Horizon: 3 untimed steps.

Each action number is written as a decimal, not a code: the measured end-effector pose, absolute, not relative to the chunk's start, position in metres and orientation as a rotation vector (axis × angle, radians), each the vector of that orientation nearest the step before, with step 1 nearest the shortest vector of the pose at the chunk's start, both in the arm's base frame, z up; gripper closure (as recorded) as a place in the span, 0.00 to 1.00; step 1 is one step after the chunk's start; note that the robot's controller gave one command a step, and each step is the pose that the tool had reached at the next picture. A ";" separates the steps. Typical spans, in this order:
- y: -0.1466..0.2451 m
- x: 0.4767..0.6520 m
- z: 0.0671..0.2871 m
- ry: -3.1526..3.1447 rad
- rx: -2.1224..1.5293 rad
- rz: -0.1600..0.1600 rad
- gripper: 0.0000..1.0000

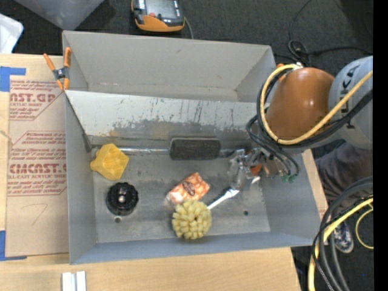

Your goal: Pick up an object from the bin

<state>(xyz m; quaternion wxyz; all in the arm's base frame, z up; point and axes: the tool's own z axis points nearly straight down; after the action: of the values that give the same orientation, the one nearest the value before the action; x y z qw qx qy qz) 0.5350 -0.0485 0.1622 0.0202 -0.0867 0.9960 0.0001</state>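
The gripper (244, 170) hangs at the bin's (163, 65) right, near the silver handle (223, 198) of a yellow knobbly brush (191, 219), an exposed hold; whether it is open cannot be told.

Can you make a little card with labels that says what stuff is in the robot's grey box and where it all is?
bin: grey metal, five loose things inside
gripper: at the right side of the bin, close to the brush's handle end
nearest thing: pale yellow knobbly brush, front middle, handle pointing toward the gripper
next to it: orange and white packet, just behind the brush head
back: dark oblong block
left side: yellow crumpled lump, black round knob in front of it
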 end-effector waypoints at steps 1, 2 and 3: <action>0.004 0.524 0.072 3.124 -0.305 0.014 1.00; -0.054 0.524 0.120 3.065 -0.455 -0.004 1.00; -0.054 0.524 0.120 3.065 -0.455 -0.004 1.00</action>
<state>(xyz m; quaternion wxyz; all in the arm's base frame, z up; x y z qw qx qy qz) 0.5238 -0.0539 0.1198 0.0217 -0.1467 0.9889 -0.0014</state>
